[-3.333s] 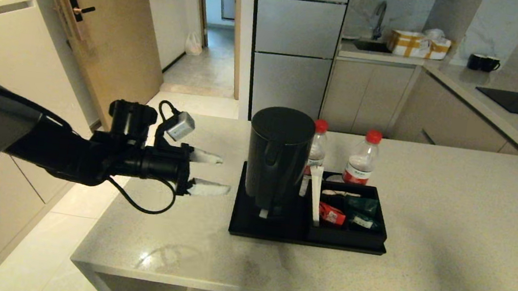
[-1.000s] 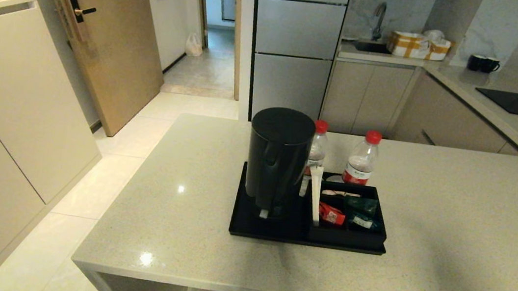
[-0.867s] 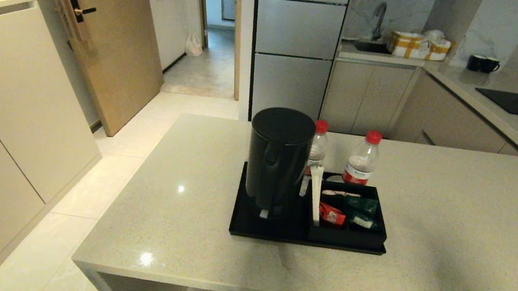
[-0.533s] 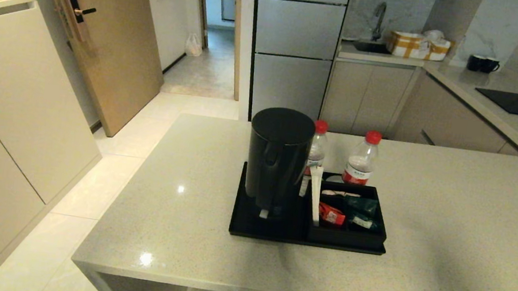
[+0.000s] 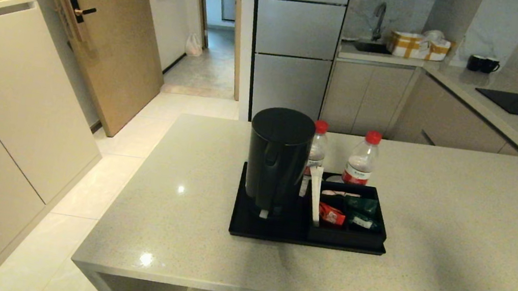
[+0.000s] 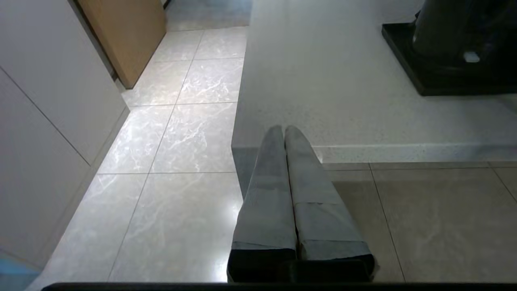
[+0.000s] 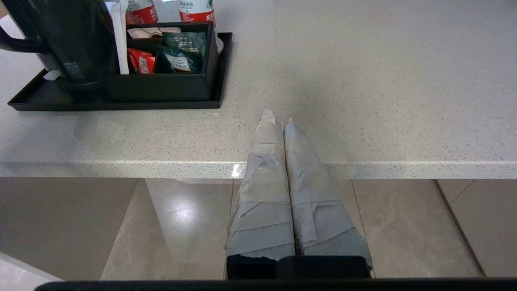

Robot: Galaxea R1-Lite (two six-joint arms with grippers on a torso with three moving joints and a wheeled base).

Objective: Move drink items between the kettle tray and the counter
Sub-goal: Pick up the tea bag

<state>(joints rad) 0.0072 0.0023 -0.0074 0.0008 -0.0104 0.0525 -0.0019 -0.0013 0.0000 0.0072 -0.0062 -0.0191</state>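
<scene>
kettle (image 5: 279, 160) upright on tray (image 5: 249, 226), sachet box (image 5: 347, 225) beside it holding green sachet (image 5: 361, 206). two bottles (image 5: 362, 159) at tray's far edge. tray mid-desk (image 5: 450, 238). left hand (image 6: 283, 131) and right hand (image 7: 277, 117) pressed closed, empty, off desk's near edge.

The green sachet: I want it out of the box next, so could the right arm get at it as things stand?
Probably yes. The right gripper is shut, at the counter edge, with bare counter between it and the tray. The sachet lies in the open-topped box, on the side away from the kettle.
</scene>
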